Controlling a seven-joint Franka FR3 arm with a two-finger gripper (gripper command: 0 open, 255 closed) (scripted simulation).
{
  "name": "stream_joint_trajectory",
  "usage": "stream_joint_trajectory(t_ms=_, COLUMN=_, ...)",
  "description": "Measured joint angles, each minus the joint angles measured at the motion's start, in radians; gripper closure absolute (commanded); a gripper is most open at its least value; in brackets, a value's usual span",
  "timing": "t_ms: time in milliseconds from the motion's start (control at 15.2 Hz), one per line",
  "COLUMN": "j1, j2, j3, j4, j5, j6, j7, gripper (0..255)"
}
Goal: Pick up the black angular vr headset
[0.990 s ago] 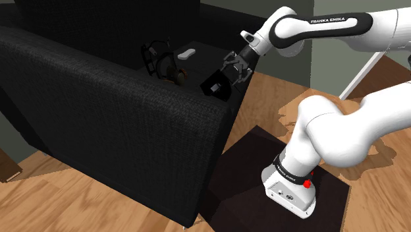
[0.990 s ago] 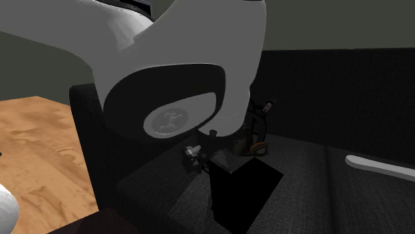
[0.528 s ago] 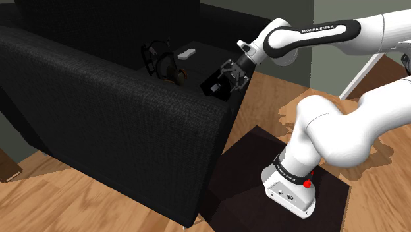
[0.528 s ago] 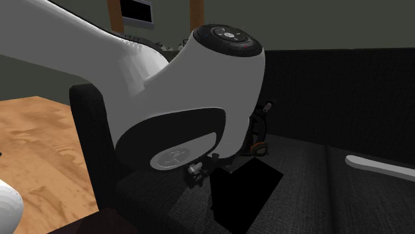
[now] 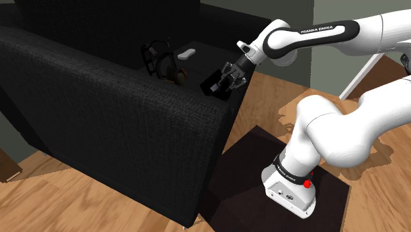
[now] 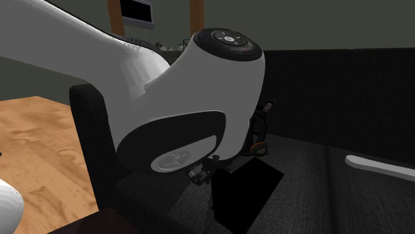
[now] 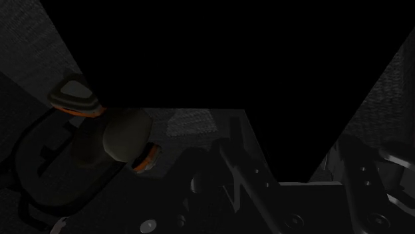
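Black angular VR headset (image 5: 213,87), boxy, plain, on dark sofa (image 5: 99,99) w/ gripper (image 5: 228,79) at it; jaw state unclear.

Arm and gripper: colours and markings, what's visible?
White arm with rounded links and dark joint bands; white FRANKA EMIKA lettering on a black forearm band. Small red spot near the base. Gripper all black. In the second exterior view, a round dark joint cap with light marks.
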State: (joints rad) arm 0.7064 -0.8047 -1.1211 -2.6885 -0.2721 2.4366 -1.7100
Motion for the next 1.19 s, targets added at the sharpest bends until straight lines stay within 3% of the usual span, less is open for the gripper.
stream_joint_trajectory(t_ms=264, j1=-0.006, j2=-0.004, j3=0.006, j4=0.001, j5=0.000, j6=-0.008, j7=0.002, gripper=255)
stream_joint_trajectory(t_ms=1188, j1=-0.052, j2=-0.072, j3=0.156, j4=0.101, j5=0.036, j6=-0.192, j7=0.072, gripper=255)
